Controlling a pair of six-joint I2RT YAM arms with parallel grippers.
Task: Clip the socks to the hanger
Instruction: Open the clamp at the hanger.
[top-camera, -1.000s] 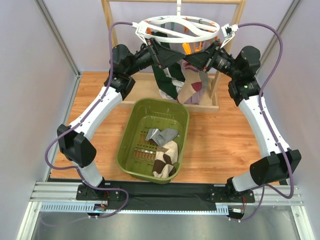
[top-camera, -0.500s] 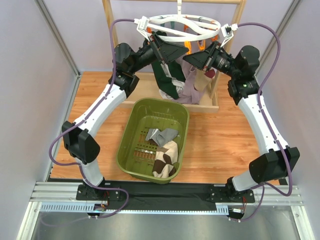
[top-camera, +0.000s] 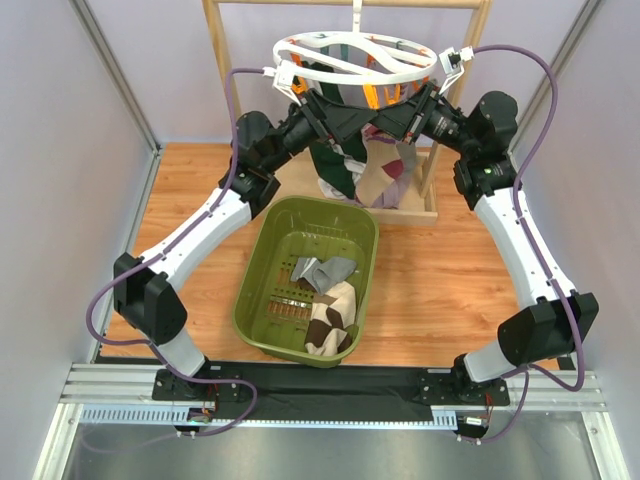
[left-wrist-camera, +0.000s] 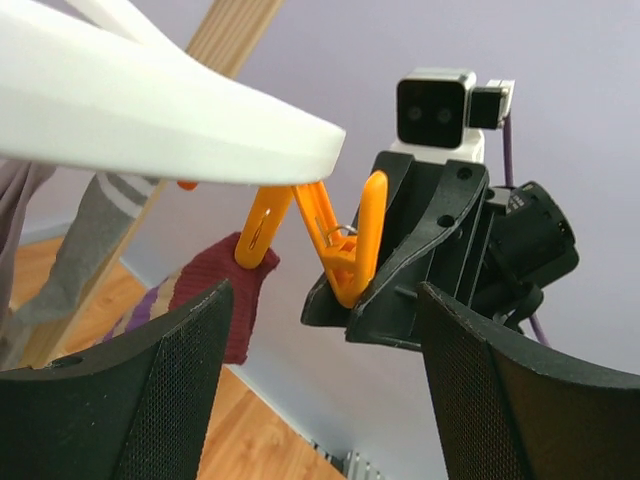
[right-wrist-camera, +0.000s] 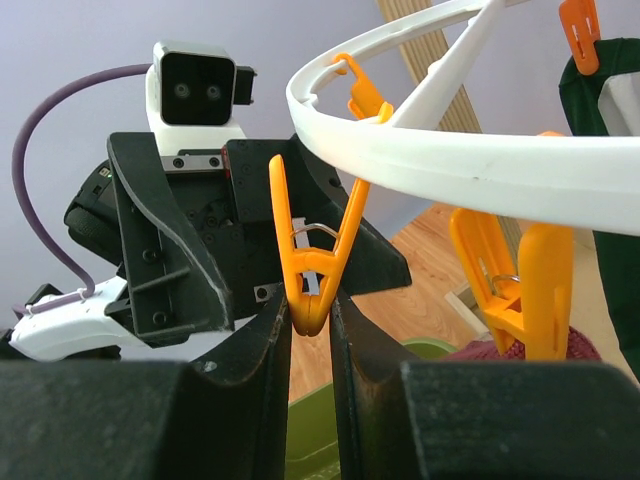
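The white ring hanger (top-camera: 355, 55) hangs from the wooden rack, with a dark green sock (top-camera: 326, 165) and a brown-and-cream sock (top-camera: 380, 175) dangling under it. My right gripper (right-wrist-camera: 310, 305) is shut on the lower end of an orange clip (right-wrist-camera: 312, 250) that hangs from the ring (right-wrist-camera: 470, 165). My left gripper (left-wrist-camera: 322, 320) faces it with its jaws open wide and nothing between them; the same clip (left-wrist-camera: 345, 245) shows just beyond. A second orange clip (left-wrist-camera: 258, 235) grips a maroon sock (left-wrist-camera: 215, 295). Both grippers meet under the ring's front, the left (top-camera: 348, 124) and the right (top-camera: 388, 120).
An olive-green basket (top-camera: 262, 262) stands mid-table and holds a grey sock (top-camera: 322, 272) and an argyle sock (top-camera: 333, 315). The wooden rack's base (top-camera: 415, 205) and post (top-camera: 432, 165) stand behind the basket. Grey walls close in both sides.
My left gripper has stayed almost in place under the ring and opened a little wider. The ring has rocked slightly. My right gripper has stayed shut on the clip.
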